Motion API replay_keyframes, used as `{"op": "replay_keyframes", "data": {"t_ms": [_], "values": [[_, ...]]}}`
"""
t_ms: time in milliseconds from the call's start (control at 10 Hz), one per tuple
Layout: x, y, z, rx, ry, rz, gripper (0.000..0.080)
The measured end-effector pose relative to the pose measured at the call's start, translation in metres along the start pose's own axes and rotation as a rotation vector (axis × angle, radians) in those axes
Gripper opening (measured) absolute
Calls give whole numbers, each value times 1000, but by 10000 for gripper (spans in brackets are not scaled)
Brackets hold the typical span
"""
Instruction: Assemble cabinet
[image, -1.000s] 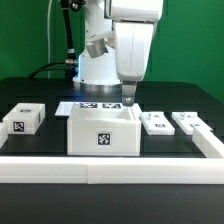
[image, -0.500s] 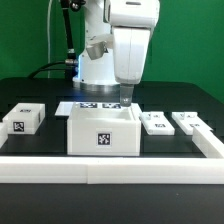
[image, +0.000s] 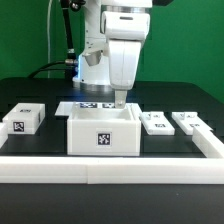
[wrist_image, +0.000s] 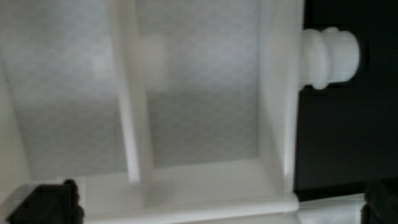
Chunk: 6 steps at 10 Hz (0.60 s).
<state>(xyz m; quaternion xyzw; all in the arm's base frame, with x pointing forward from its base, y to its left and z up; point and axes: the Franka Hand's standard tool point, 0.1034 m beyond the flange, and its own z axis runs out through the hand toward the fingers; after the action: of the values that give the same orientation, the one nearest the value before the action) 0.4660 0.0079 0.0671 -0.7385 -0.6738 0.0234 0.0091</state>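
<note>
The cabinet box (image: 102, 135), white with a square tag on its front, stands open-topped in the middle of the black table. My gripper (image: 119, 100) hangs just above the box's back wall, near the exterior view's right of it, and holds nothing. In the wrist view the box (wrist_image: 196, 100) fills the picture, with inner ridges and a round knob (wrist_image: 326, 60) on its side. My gripper (wrist_image: 214, 205) is open, with two dark fingertips (wrist_image: 45, 203) showing at the bottom corners. A small tagged block (image: 22, 119) lies at the exterior view's left. Two small tagged panels (image: 154, 123) (image: 186, 122) lie at its right.
The marker board (image: 90, 105) lies flat behind the box. A long white border rail (image: 110, 175) runs along the table's front and up the exterior view's right side. The robot's base (image: 95, 65) stands behind the marker board.
My gripper has moved a little toward the exterior view's left and slightly down over the box's back wall. The box, block and panels have not moved.
</note>
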Motion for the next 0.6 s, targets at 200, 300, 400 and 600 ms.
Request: {"op": "replay_keyframes", "data": {"t_ms": [200,300,400,600], "values": [[-2,-15,7,15,0,1,798],[-2,-21,10,25,-1,2,798],[-2,-29,16,30,0,2,798],[-2,-41,26,48,2,-1,798]]}}
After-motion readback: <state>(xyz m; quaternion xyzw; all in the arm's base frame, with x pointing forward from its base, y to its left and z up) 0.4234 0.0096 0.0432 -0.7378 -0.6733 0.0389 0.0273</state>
